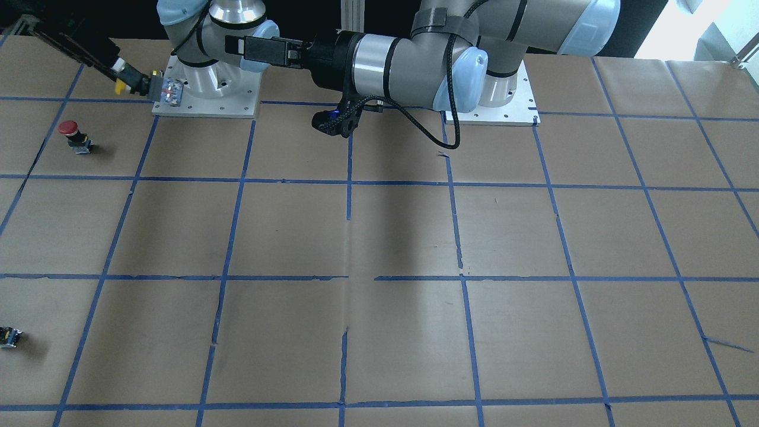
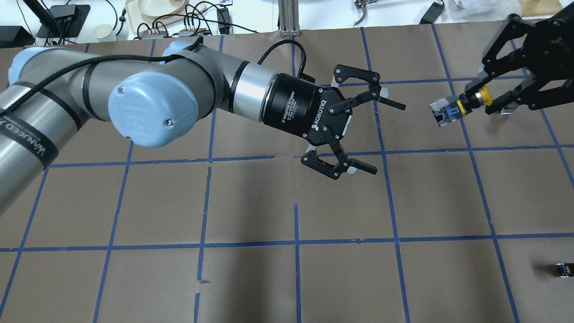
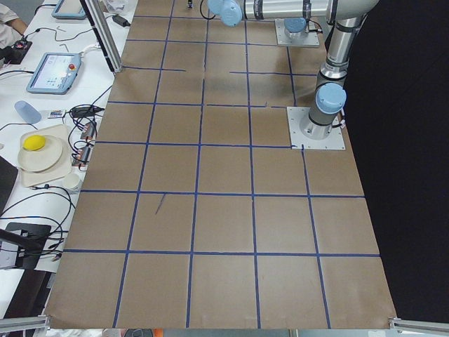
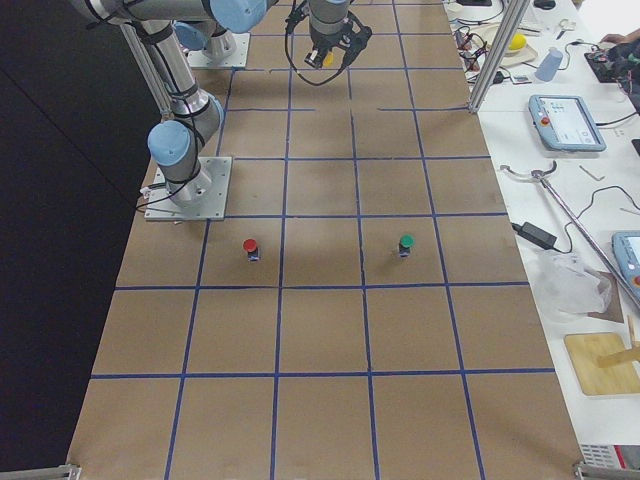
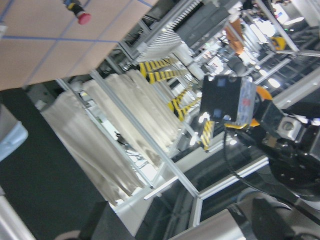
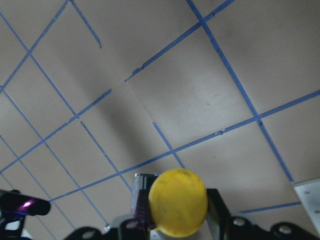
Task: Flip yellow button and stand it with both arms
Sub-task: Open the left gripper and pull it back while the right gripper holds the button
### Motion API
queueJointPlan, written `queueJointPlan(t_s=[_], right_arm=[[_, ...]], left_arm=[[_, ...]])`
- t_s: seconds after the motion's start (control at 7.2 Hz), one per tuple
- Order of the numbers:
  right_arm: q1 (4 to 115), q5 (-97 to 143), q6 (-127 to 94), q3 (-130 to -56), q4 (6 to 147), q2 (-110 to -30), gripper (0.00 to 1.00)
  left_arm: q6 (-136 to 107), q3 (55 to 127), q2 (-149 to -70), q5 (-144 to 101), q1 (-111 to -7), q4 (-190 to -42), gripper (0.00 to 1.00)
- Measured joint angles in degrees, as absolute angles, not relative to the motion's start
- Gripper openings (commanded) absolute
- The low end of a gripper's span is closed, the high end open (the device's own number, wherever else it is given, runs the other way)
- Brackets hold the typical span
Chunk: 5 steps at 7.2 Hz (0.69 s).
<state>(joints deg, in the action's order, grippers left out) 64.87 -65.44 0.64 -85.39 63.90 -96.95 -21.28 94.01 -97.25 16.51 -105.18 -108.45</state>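
Observation:
My right gripper [image 2: 483, 98] is shut on the yellow button [image 2: 483, 96] at its cap and holds it on its side above the table. The button's black body [image 2: 448, 112] points toward my left gripper. In the front view the right gripper [image 1: 127, 80] holds it beside the right arm's base. The right wrist view shows the yellow cap [image 6: 177, 202] between the fingers. My left gripper [image 2: 389, 138] is open and empty, its fingers aimed at the button with a gap between them. The left wrist view shows the button's body [image 5: 229, 99] straight ahead.
A red-capped button [image 1: 71, 135] stands on the table on the robot's right side. A green-capped button [image 4: 405, 243] stands farther out. Two base plates [image 1: 204, 107] sit at the robot's edge.

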Motion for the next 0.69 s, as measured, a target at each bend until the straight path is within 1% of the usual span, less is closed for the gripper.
queueJointPlan(t_s=[0.28, 0.42, 0.69], right_arm=[[58.2, -71.8, 21.9, -87.1, 68.3, -95.7, 0.16], [56.2, -75.2, 30.7, -89.1, 73.0, -95.0, 0.16], [54.7, -80.4, 44.9, -95.1, 84.6, -94.7, 0.15]], left_arm=[[-32.8, 92.1, -95.1, 37.2, -104.9, -98.0, 1.0], [-35.0, 91.9, -93.9, 47.8, -104.9, -94.5, 1.0], [-28.5, 91.6, -92.2, 68.2, -104.7, -92.1, 1.0]])
